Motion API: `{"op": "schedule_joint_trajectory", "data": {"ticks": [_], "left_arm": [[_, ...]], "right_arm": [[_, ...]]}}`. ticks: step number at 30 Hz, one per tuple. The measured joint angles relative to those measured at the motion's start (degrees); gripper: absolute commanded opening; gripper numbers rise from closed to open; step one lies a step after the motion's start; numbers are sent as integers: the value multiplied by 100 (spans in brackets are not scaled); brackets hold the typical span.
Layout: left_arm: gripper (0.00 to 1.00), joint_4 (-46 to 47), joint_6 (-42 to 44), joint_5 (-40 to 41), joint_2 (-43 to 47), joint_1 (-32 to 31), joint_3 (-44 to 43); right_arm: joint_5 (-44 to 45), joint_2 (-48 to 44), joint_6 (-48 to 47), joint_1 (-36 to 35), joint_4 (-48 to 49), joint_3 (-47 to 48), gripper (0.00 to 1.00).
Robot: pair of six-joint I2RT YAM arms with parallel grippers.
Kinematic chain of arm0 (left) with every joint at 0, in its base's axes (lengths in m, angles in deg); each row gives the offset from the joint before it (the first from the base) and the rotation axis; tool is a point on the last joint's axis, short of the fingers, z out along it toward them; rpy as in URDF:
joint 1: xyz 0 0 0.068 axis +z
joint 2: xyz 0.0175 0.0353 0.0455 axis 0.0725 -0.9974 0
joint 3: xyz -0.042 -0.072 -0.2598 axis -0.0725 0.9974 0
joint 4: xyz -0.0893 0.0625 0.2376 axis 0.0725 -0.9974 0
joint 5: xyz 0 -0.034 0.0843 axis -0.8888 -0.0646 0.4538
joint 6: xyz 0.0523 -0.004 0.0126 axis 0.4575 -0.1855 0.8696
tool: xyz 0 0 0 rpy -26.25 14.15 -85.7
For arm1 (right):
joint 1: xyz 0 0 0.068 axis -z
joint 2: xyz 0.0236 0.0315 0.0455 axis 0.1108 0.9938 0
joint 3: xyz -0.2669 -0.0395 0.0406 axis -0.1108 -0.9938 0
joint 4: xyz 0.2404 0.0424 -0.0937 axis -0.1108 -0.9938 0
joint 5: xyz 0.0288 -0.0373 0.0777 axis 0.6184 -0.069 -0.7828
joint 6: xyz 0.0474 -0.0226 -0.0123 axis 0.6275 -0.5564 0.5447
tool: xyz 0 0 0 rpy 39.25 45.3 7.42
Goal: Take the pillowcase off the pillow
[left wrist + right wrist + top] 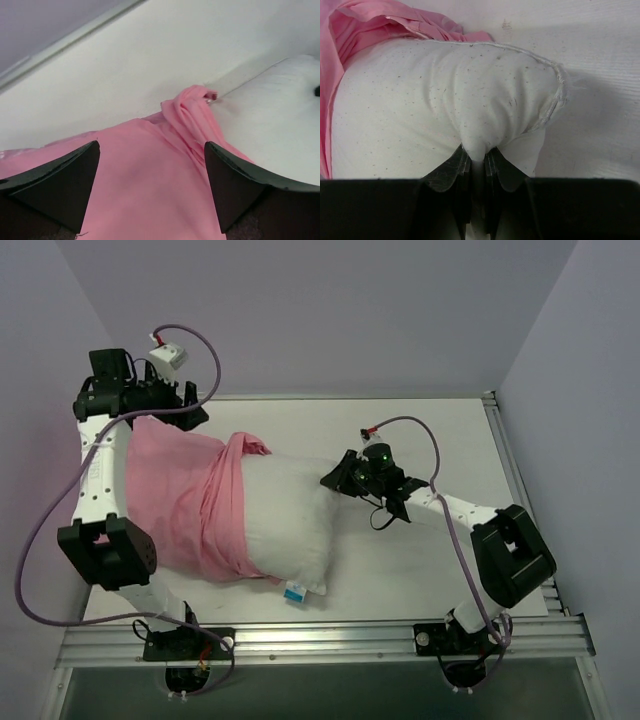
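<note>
The white pillow (pixel 290 525) lies in the middle of the table, its blue-and-white tag (pixel 294 592) at the near corner. The pink pillowcase (pixel 180 500) still covers its left half and is bunched into a ridge at the pillow's middle. My right gripper (pixel 335 478) is shut on a pinch of the pillow's bare right edge; in the right wrist view (pixel 477 152) white fabric (pixel 445 100) bulges between the fingers. My left gripper (pixel 188 408) is at the pillowcase's far left corner. In the left wrist view it (pixel 151 143) is open just above the pink fabric (pixel 145 185), holding nothing.
The white table (pixel 430 570) has metal rails along its front edge (pixel 330 640) and right edge (pixel 508 455). Lilac walls close in at the back and both sides. A purple cable with a white connector (pixel 168 353) loops above the left arm.
</note>
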Motion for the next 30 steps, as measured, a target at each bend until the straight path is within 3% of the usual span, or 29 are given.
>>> {"op": "schedule_joint_trajectory", "data": {"ticks": [6, 10, 14, 17, 24, 28, 30], "left_arm": [[94, -953, 791, -308, 1759, 4, 214], [94, -1508, 1462, 262, 2931, 90, 1882], [98, -1703, 1886, 892, 3283, 136, 3644], [79, -1320, 1934, 1233, 3084, 133, 4505], [79, 15, 1261, 1373, 2463, -129, 4256], [79, 752, 962, 1709, 1580, -470, 3560], [85, 1043, 828, 1849, 1167, -522, 3176]], "right_arm": [[337, -496, 332, -7, -105, -365, 0], [538, -815, 389, -4, -249, -466, 0], [673, -1145, 407, 24, -308, -723, 0], [660, -1303, 457, 107, -315, -942, 0], [435, -1250, 428, 514, -323, -955, 0], [459, -732, 203, 708, -531, -254, 0], [476, -470, 129, 748, -544, 90, 0]]}}
